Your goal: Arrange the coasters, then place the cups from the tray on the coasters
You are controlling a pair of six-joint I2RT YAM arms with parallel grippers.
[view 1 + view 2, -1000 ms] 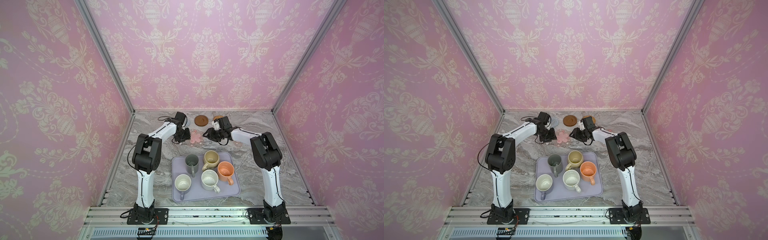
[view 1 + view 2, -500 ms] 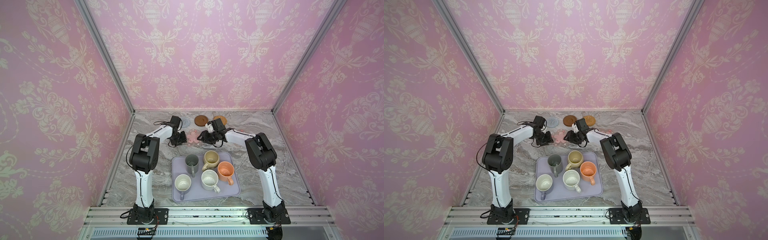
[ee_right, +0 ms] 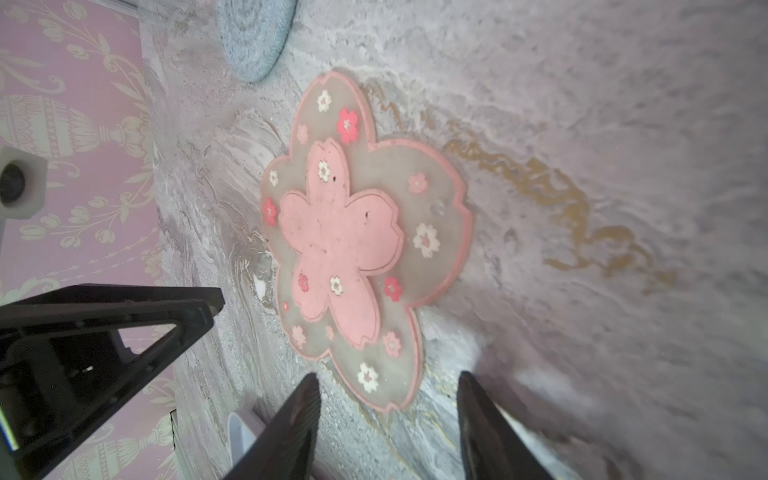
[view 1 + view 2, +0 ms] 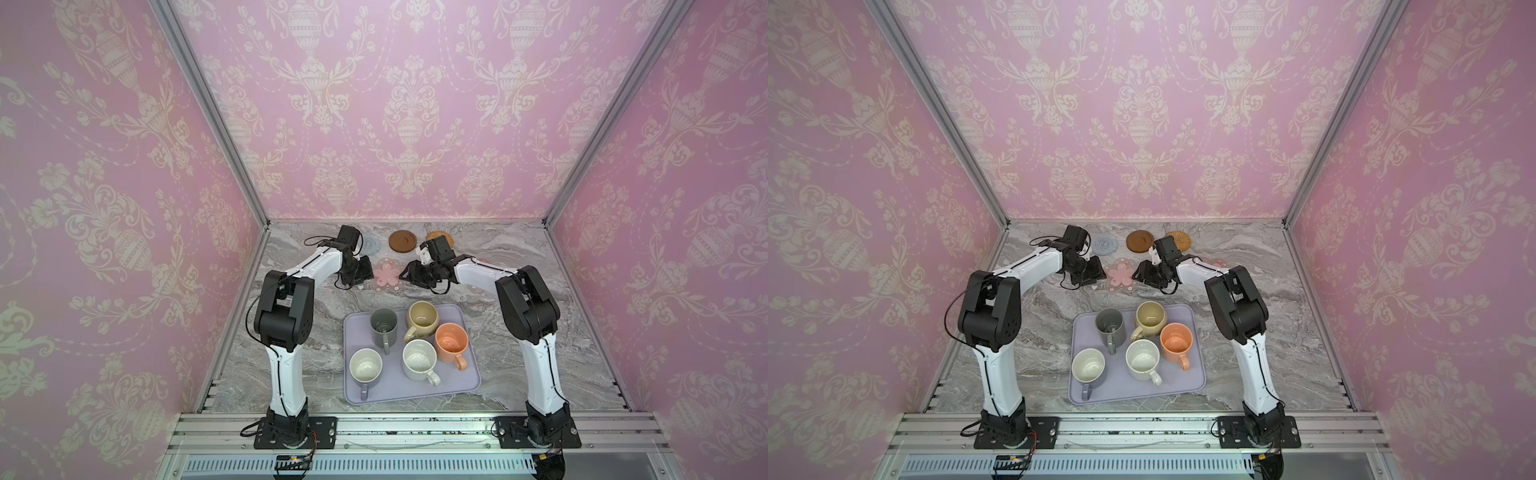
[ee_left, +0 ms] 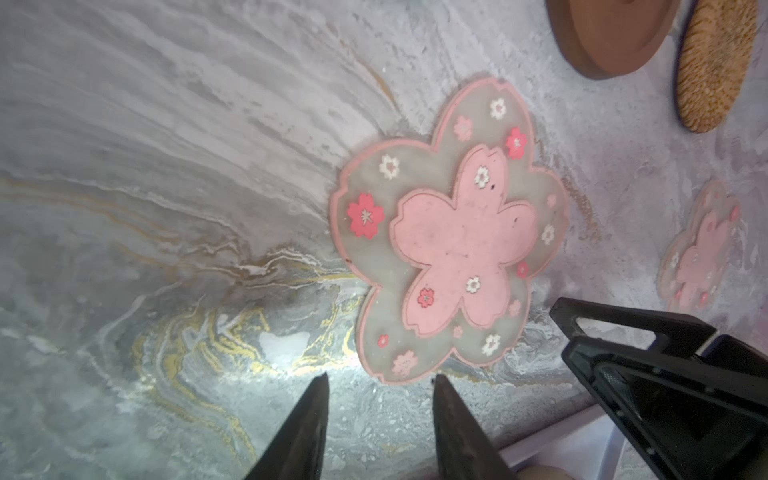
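Note:
A pink flower coaster (image 4: 386,274) (image 5: 453,232) (image 3: 353,245) lies flat on the marble between my two grippers. My left gripper (image 4: 366,271) (image 5: 379,377) is open just short of one petal. My right gripper (image 4: 405,275) (image 3: 387,376) is open, with a petal tip lying on the table between its fingers. The other flower coaster (image 5: 698,249) lies to the right; the brown disc (image 4: 402,241), the rattan round (image 4: 441,237) and the blue round (image 4: 372,244) lie behind. On the tray (image 4: 469,376) stand dark grey (image 4: 383,326), beige (image 4: 422,318), orange (image 4: 451,341), speckled white (image 4: 419,359) and lavender (image 4: 365,368) cups.
Pink papered walls close the marble table (image 4: 582,316) on the back and both sides. A metal rail (image 4: 415,428) runs along the front edge. The tray sits near the front, between the two arm bases.
My right gripper has moved left to the flower coaster. My left gripper has shifted slightly beside it. The cups and the tray have not moved.

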